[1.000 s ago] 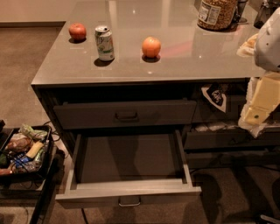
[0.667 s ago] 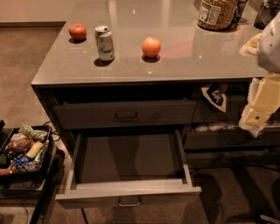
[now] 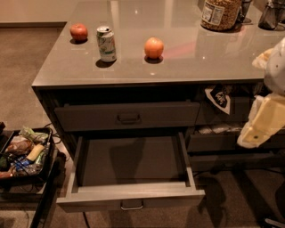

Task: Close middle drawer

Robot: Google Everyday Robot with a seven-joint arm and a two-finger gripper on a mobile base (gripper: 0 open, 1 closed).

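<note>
The middle drawer (image 3: 129, 171) stands pulled far out of the dark grey cabinet, and its long grey box is empty. Its flat front (image 3: 89, 202) faces me low in the view, with a small centred bail handle (image 3: 132, 205). Above it, a shut drawer (image 3: 127, 116) with its own handle sits under the countertop. My arm and gripper (image 3: 262, 127) show as pale cream and white parts at the right edge, to the right of the open drawer and apart from it.
On the grey countertop (image 3: 178, 67) stand a red apple (image 3: 79, 32), a soda can (image 3: 107, 43), an orange (image 3: 153, 47) and a jar (image 3: 220, 12). A black bin of snacks (image 3: 24, 153) sits at left. Open shelves (image 3: 222, 133) lie right of the drawers.
</note>
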